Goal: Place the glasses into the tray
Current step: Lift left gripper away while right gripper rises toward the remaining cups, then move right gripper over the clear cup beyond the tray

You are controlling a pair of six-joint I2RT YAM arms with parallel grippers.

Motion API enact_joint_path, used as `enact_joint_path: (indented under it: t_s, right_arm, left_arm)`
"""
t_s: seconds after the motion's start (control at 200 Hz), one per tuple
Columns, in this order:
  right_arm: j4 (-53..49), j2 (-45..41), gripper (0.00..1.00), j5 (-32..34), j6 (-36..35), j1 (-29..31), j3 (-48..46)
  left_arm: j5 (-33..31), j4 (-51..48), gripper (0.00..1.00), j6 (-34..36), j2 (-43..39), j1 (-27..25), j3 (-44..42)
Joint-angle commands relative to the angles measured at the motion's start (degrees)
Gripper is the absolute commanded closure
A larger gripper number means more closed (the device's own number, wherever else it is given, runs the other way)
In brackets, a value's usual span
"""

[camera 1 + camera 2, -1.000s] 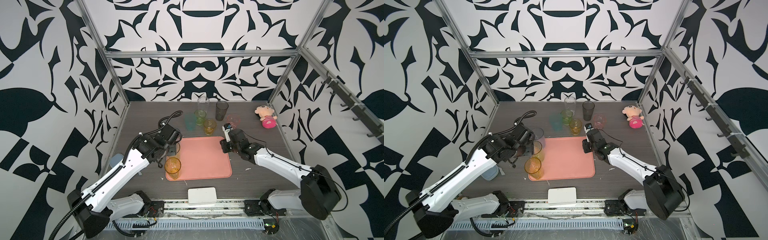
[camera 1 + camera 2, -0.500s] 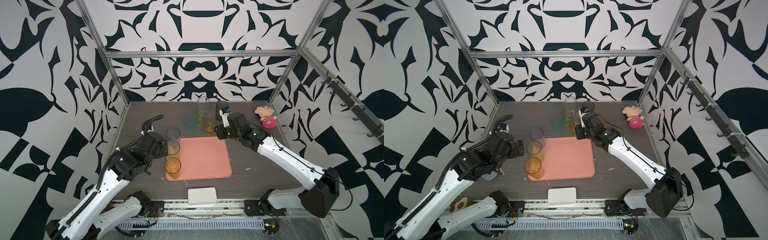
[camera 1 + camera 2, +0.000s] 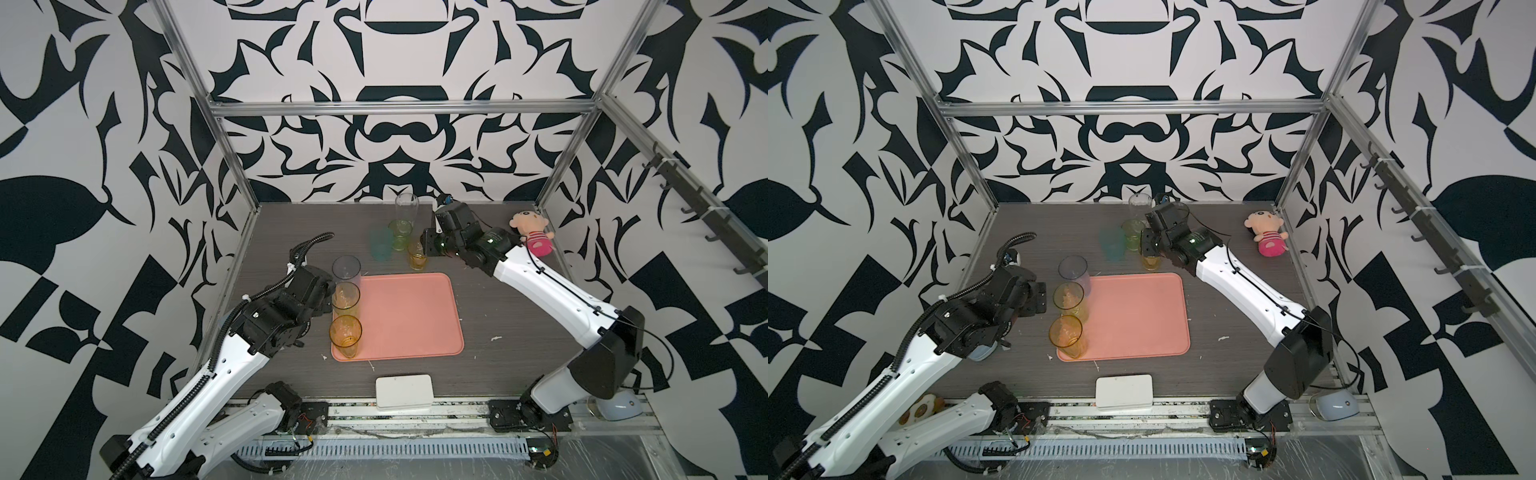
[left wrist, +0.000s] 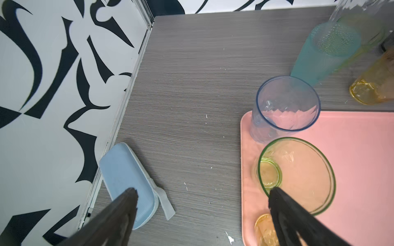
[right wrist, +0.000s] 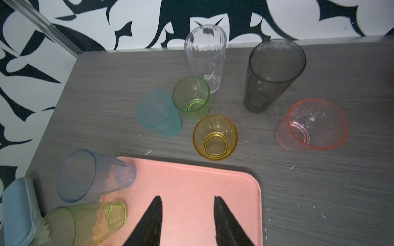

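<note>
Grey wood-grain tabletop [image 3: 353, 220]; left claw [image 4: 203, 191] wide apart, empty; right claw [image 5: 187, 198] partly apart, likewise empty.

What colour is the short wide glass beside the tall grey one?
That glass is pink with a reddish rim, clearest in the right wrist view.

left fingers [image 4: 119, 213] now wide, off the green-rimmed glass [image 3: 346, 270]; right fingers [image 5: 153, 219] farther back
</note>
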Motion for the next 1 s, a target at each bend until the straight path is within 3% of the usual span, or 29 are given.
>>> enact_joint_path:
  t_s: [0.0, 0.3, 0.995]
  right_arm:
    - [0.12, 0.82, 0.56, 5.77, 0.88, 0.08, 5.13]
    - [2.38, 7.68, 0.54, 11.44, -1.96, -0.27, 12.23]
    - [-4.87, 27.96, 0.51, 7.64, -2.5, -5.62, 35.24]
  left_arm:
    - [-1.37, -0.56, 0.01, 0.18, -2.63, 0.29, -0.91]
    - [-0.17, 0.35, 0.01, 0.67, -5.19, 0.28, -1.68]
    - [-0.98, -0.46, 0.0, 0.04, -3.39, 0.29, -1.13]
